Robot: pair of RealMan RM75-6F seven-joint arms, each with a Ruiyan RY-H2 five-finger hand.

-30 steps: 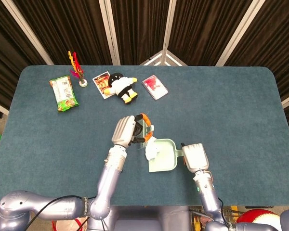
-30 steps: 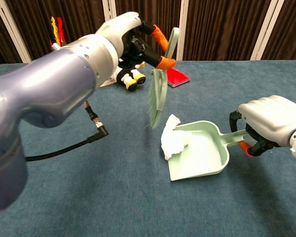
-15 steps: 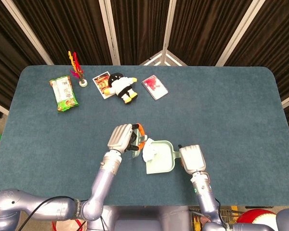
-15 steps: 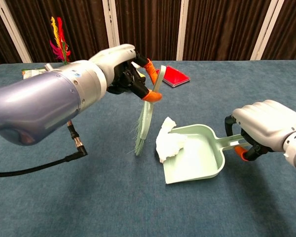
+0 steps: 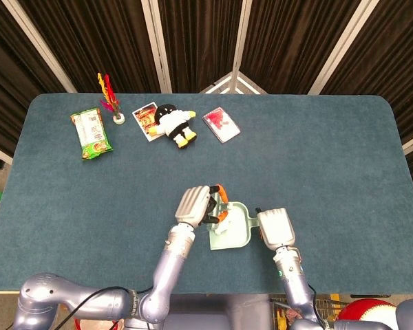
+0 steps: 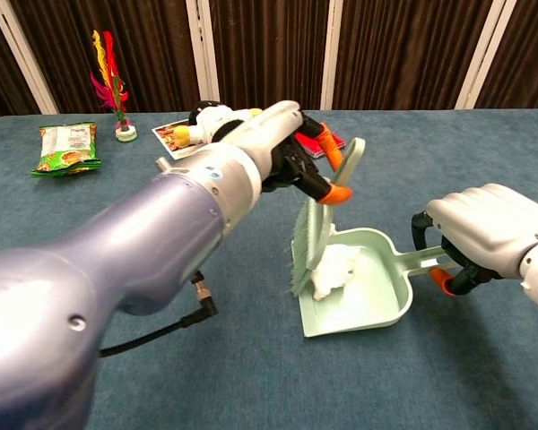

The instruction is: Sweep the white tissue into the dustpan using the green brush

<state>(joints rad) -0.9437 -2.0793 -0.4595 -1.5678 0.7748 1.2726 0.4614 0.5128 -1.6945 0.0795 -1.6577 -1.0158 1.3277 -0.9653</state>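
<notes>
Your right hand (image 6: pixel 489 228) is gripping the dustpan (image 6: pixel 377 300) by its handle, fingers wrapped closed, pan sitting flat on the table (image 6: pixel 251 376). Your left hand (image 6: pixel 282 148) is clutching the brush (image 6: pixel 318 224), fingers closed round its handle, bristles pointing down at the pan's open lip. The tissue (image 6: pixel 336 269) is lying inside the pan, touching the bristles. At the far edge are lying a plush toy (image 5: pixel 173 124) and a snack packet (image 5: pixel 91 133).
</notes>
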